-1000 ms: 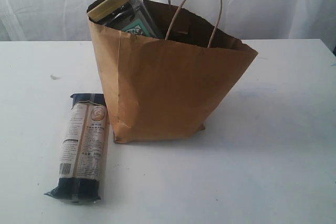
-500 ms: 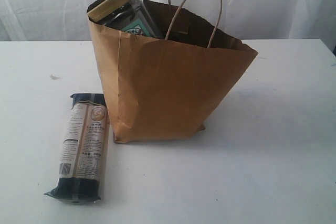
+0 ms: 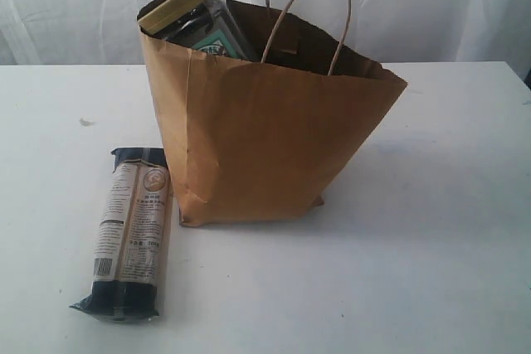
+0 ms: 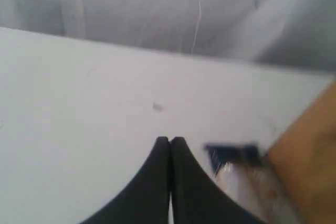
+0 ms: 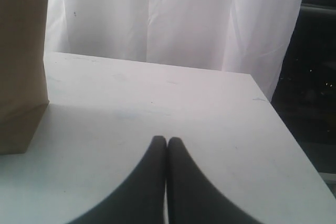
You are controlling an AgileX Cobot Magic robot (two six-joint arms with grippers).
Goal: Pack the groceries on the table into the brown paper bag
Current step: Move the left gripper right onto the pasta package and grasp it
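Note:
The brown paper bag (image 3: 265, 138) stands upright mid-table with its handles up. A tan-lidded nut jar (image 3: 178, 4) pokes out of its top left corner. The long dark-blue and beige packet (image 3: 131, 230) lies flat on the white table (image 3: 431, 246) just left of the bag. My left gripper (image 4: 169, 140) is shut and empty above the table, with the packet's blue end (image 4: 233, 154) and the bag (image 4: 310, 150) blurred beside it. My right gripper (image 5: 167, 140) is shut and empty too, the bag (image 5: 21, 66) off to its side. Neither arm shows in the exterior view.
A small crumb (image 3: 85, 122) lies on the table left of the bag. White curtains (image 3: 431, 6) hang behind the table. In the right wrist view the table's edge (image 5: 294, 140) drops off beside a dark area.

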